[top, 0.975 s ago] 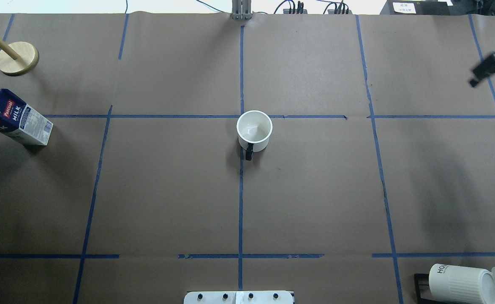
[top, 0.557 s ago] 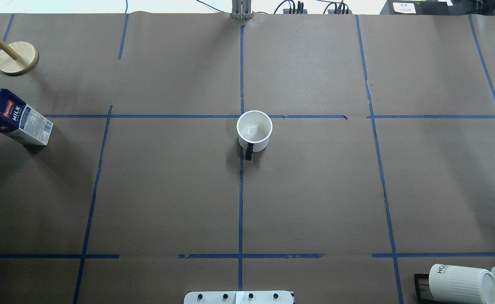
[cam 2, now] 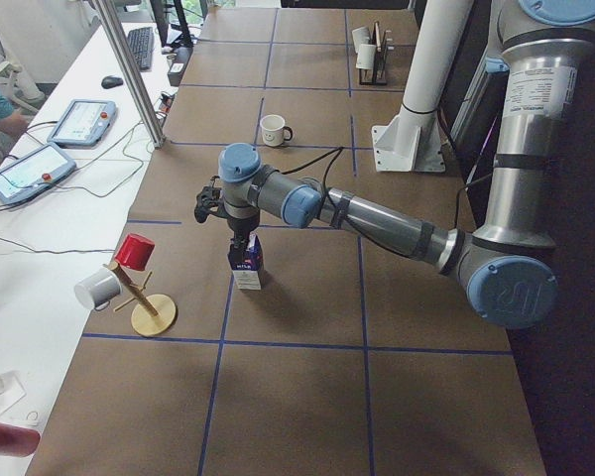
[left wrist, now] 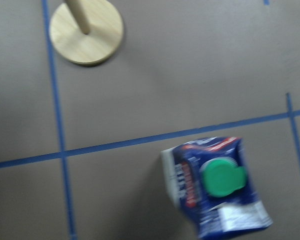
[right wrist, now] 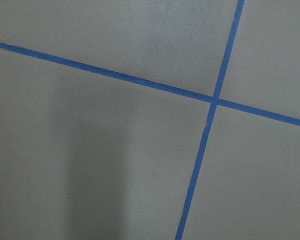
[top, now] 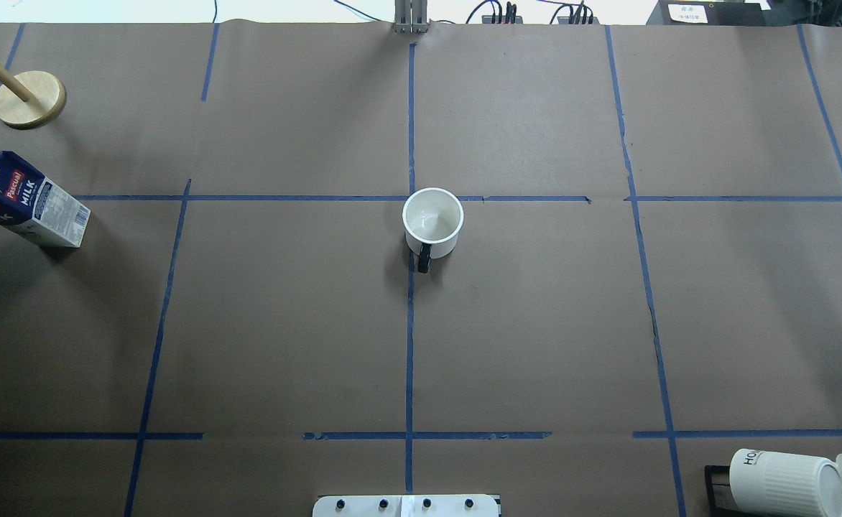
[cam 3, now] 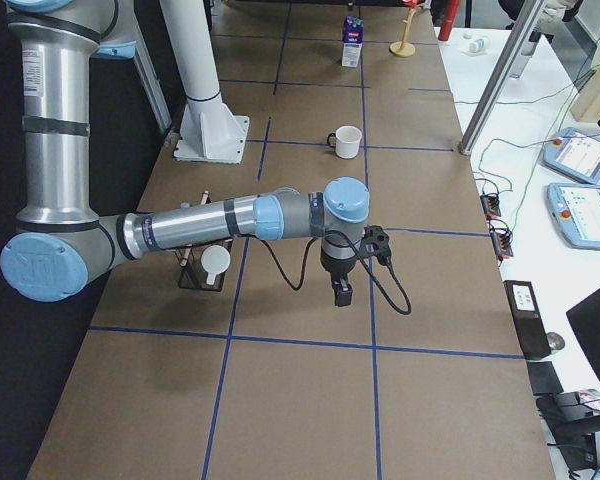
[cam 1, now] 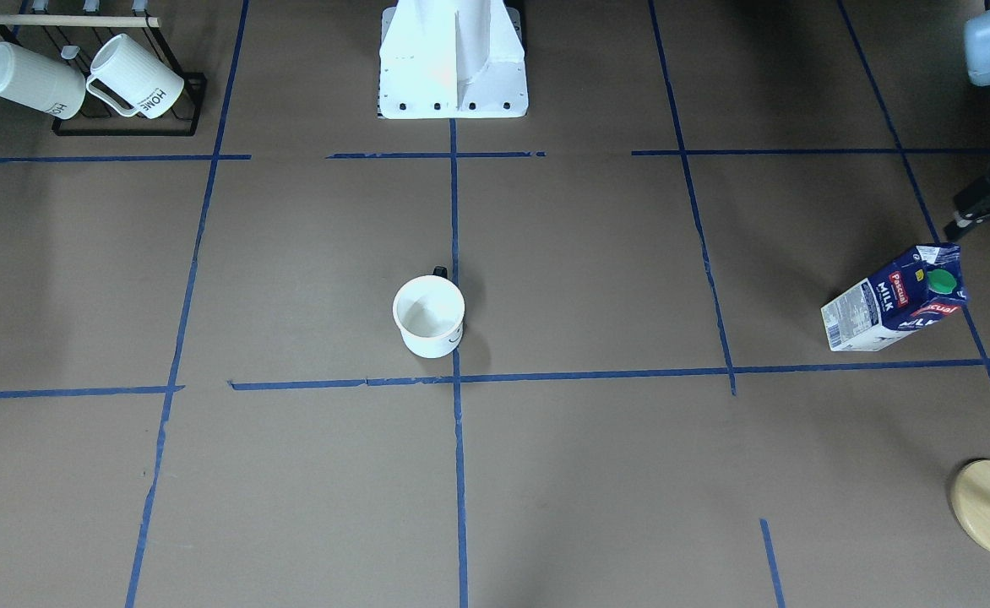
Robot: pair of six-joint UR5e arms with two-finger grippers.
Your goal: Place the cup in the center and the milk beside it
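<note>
Over the milk carton [cam 2: 246, 270] at the middle of the left-side view, the left claw [cam 2: 241, 241] hangs pointing straight down, close above the carton's top. Whether its fingers are apart or together cannot be told from this angle, nor whether they touch the carton. The left wrist camera looks down on the green cap [left wrist: 221, 176] in the lower right of its frame, slightly blurred.

The right claw [cam 3: 341, 293] points down over bare brown paper in the middle of the right-side view, well apart from everything. Its fingers cannot be judged either.

The carton stands upright at the far left edge of the overhead frame, a long way from the cup [top: 432, 221]. The cup stands upright and empty at the center [cam 1: 456, 378], just beside the crossing of the long blue tape lines, with its black handle [top: 423, 258] turned toward the bottom of the overhead frame.

A wooden stand [top: 29, 99] sits in the upper left corner of the overhead frame, near the carton. Two ribbed white mugs [cam 1: 136, 76] hang on a black rack [cam 1: 123, 131] in the upper left of the front view, on the brown desk [top: 536, 323].
</note>
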